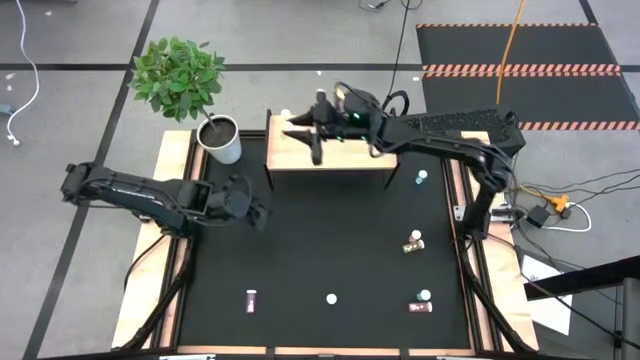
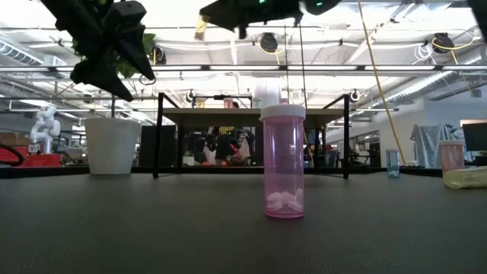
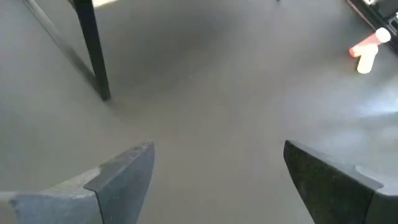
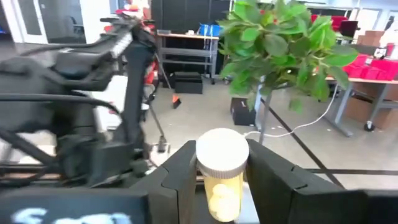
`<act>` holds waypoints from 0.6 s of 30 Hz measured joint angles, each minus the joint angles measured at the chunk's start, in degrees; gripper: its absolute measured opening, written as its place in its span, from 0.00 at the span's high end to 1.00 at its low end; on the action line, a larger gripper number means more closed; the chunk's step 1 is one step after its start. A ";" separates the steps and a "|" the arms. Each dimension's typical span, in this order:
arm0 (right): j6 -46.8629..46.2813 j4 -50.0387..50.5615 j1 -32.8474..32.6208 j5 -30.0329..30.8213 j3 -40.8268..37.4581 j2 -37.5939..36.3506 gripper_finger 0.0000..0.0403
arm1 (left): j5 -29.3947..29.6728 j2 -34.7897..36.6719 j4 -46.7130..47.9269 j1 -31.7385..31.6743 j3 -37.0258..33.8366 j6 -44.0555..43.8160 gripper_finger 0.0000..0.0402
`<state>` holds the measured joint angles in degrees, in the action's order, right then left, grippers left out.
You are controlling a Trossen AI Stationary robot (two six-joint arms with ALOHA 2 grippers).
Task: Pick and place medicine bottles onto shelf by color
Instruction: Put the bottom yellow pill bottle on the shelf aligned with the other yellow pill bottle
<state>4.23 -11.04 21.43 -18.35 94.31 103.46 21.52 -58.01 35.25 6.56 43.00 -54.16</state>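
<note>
Yellow medicine bottle, white-capped, sits clenched in your right gripper above the wooden shelf, while your left gripper hangs released over the dark desk.

A robotics lab is indicated by exposed ceiling ducts, hazard-striped floor mats, trailing cables and workbenches seen beyond.

You see two dark, jointed arms. The right arm carries black cables and a green indicator light near its wrist. The left gripper has grey, wedge-shaped fingers.
</note>
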 joint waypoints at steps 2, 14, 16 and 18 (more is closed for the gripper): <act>0.59 1.31 1.04 0.02 4.36 3.53 0.71 | 0.00 -0.01 -0.36 -0.77 0.00 0.24 0.11; 0.62 3.59 3.31 6.24 6.99 15.38 0.71 | 1.01 -0.06 1.36 -8.48 -0.04 15.10 0.11; 0.30 2.75 3.51 6.41 7.05 16.51 0.71 | 0.93 -0.04 1.84 -10.90 -0.04 18.98 0.11; -0.88 3.48 3.79 6.51 7.08 17.35 0.71 | 0.78 -0.04 1.94 -13.37 -0.04 22.22 0.11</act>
<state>3.36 -7.56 25.22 -11.84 101.38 120.81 22.30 -58.04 37.20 -6.81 42.96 -31.94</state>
